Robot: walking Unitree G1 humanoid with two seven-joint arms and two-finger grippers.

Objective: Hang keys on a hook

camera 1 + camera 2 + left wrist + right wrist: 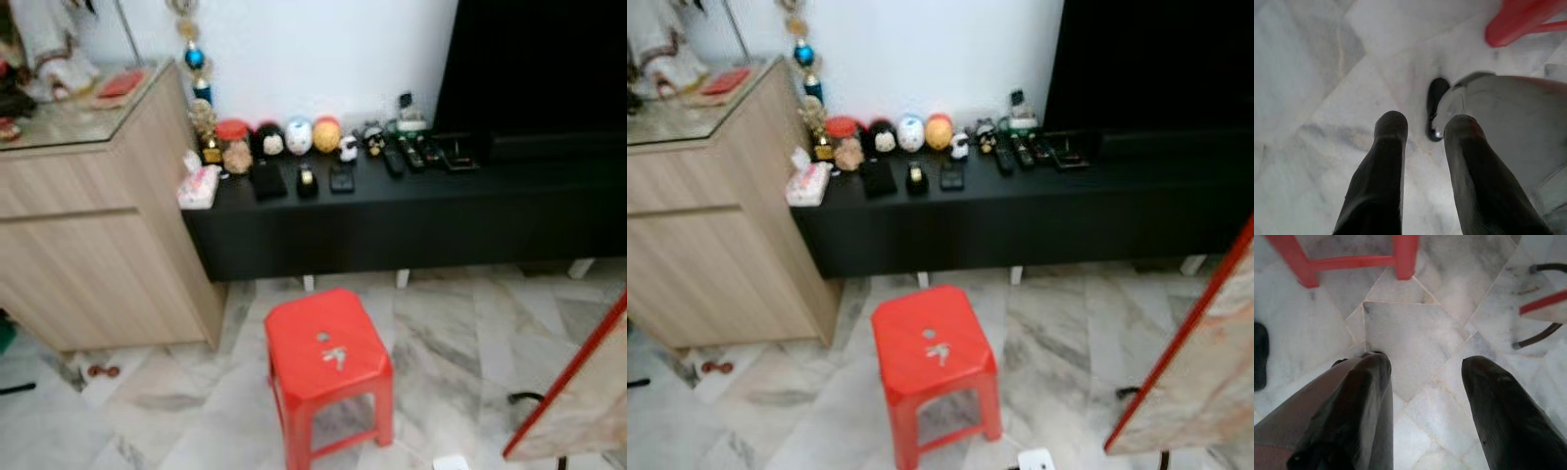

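Note:
A small bunch of silvery keys [334, 357] lies on top of a red plastic stool [304, 338] on the marble floor, in front of me. My left gripper [1427, 129] hangs over the floor tiles with its two black fingers apart and nothing between them; a red stool leg [1518, 22] is just beyond it. My right gripper [1427, 364] also points down at the floor, open and empty, with the stool's red legs [1403, 254] ahead of its fingertips.
A low black console [411, 220] behind the stool carries figurines, remotes and a tissue pack [199, 186], under a dark TV [539, 69]. A wooden cabinet [88, 235] stands on the left. A red-edged marble board [578, 392] leans at the right.

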